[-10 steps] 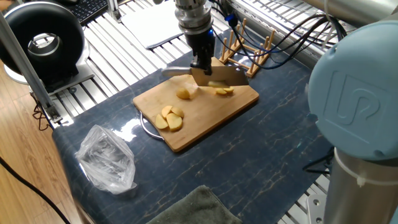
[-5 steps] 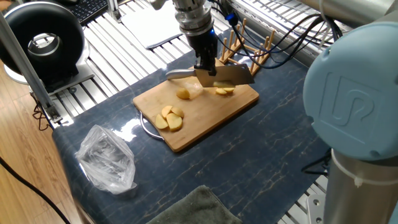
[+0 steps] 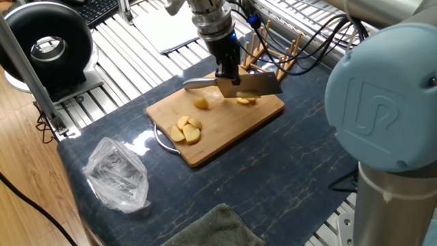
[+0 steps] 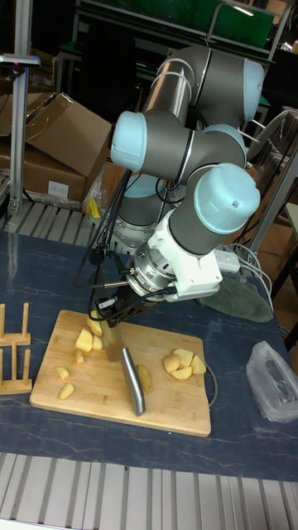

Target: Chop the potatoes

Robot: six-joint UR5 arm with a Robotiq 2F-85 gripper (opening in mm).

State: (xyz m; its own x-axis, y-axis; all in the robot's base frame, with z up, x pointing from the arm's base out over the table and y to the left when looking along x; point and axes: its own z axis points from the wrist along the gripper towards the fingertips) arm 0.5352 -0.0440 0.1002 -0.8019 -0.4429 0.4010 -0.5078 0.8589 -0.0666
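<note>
The potatoes [image 3: 186, 129] lie partly chopped on the bamboo board [image 3: 225, 137]: a cluster of slices well to one side of the gripper [image 3: 229, 72], one rounded piece [image 4: 145, 378] near the blade, and small chunks [image 4: 87, 339] close beneath the fingers. The gripper is pinching the spine of a cleaver [image 3: 249, 85], blade held just above the board. Judging by the larger pieces, several cuts appear left.
</note>
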